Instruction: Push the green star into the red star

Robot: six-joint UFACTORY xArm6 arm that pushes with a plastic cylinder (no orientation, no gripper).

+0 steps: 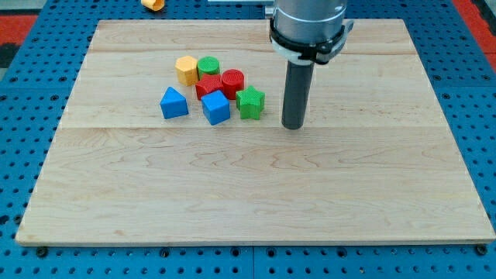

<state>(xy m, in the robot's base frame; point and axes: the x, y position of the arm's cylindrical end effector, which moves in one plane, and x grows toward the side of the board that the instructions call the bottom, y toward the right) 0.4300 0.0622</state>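
The green star (250, 102) lies at the right end of a cluster of blocks on the wooden board (256, 186). The red star (208, 85) sits to its left, partly behind the blue cube (216, 108) and beside the red cylinder (232, 80). The green star touches the red cylinder and stands close to the blue cube; a small gap seems to separate it from the red star. My tip (292, 125) rests on the board just right of the green star, a short gap away from it.
A yellow hexagonal block (187, 70) and a green cylinder (208, 66) sit at the cluster's top. A blue triangular block (173, 103) is at its left. A yellow object (153, 3) lies off the board at the view's top. Blue perforated table surrounds the board.
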